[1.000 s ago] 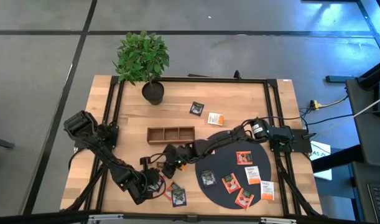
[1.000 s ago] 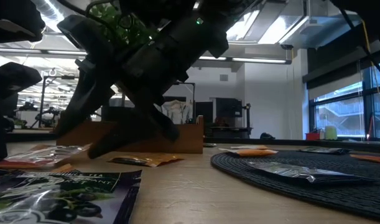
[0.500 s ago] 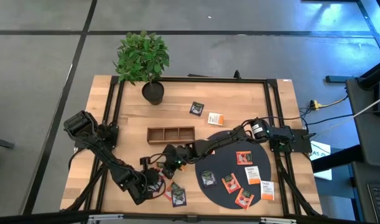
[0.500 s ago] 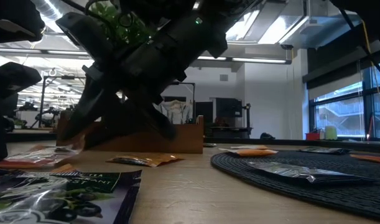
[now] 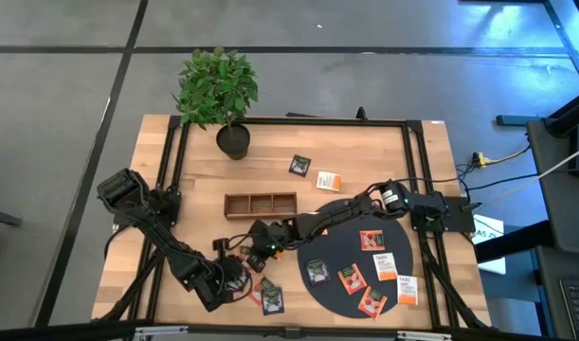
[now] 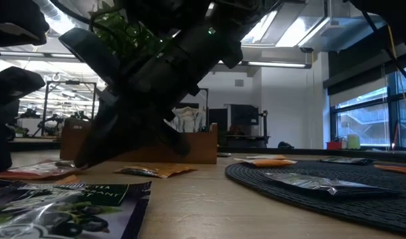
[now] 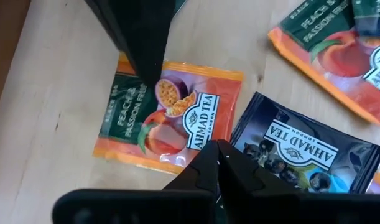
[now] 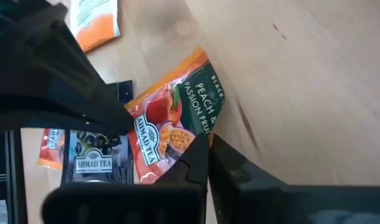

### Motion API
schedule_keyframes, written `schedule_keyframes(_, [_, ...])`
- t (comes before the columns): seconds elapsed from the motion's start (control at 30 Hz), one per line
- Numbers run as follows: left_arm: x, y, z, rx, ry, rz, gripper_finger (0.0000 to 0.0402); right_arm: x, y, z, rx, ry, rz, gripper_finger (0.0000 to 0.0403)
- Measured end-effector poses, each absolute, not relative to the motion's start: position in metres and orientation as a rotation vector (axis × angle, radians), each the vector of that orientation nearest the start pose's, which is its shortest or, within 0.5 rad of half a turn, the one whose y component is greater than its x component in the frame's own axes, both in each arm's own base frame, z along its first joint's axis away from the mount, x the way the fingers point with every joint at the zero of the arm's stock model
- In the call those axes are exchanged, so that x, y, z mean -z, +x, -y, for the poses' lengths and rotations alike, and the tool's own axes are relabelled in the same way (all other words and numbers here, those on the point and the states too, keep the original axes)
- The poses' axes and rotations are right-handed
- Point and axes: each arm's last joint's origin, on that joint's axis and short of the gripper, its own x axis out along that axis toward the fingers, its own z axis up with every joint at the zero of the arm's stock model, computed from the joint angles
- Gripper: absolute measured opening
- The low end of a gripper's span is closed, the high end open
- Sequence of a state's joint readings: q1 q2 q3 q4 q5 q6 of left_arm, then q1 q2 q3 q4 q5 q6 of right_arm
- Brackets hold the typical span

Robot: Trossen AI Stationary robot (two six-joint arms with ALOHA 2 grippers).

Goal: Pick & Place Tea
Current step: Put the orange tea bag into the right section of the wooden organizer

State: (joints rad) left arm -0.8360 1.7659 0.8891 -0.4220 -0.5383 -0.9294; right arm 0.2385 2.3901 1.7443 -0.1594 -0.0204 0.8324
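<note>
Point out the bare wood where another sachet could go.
Free: the wood between the wooden tray and plant pot, and the table's far right corner. Crowded: the near edge by the round mat, where sachets and both arms cluster.

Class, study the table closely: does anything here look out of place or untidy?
Yes. The wooden tray looks empty while tea sachets lie scattered: two on bare wood behind the black mat, several on the mat, more by the front edge. The right gripper is shut on the edge of a peach sachet.
</note>
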Motion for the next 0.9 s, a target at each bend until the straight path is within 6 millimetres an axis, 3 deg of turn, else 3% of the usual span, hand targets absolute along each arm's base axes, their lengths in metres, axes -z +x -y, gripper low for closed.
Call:
schedule_keyframes(0.2, [-0.142, 0.203, 0.209, -0.189, -0.031, -0.991, 0.001, -0.116, 0.497, -0.121, 0.091, 0.679, -0.856, 0.0004])
schedule_keyframes(0.33, [-0.167, 0.193, 0.206, -0.174, -0.045, -0.926, 0.0006, -0.136, 0.495, -0.118, 0.067, 0.65, -0.83, 0.0002])
schedule_keyframes(0.5, [-0.206, 0.176, 0.201, -0.167, -0.096, -0.745, 0.0008, -0.186, 0.486, -0.104, 0.044, 0.543, -0.785, 0.0002])
schedule_keyframes(0.7, [-0.24, 0.161, 0.192, -0.2, -0.137, -0.547, 0.0009, -0.26, 0.453, -0.083, 0.065, 0.329, -0.755, 0.0001])
schedule_keyframes(0.8, [-0.246, 0.16, 0.189, -0.228, -0.14, -0.493, 0.0006, -0.282, 0.43, -0.069, 0.112, 0.256, -0.764, 0.0001])
schedule_keyframes(0.9, [-0.247, 0.16, 0.188, -0.243, -0.13, -0.477, 0.0006, -0.287, 0.403, -0.05, 0.153, 0.254, -0.763, 0.0001])
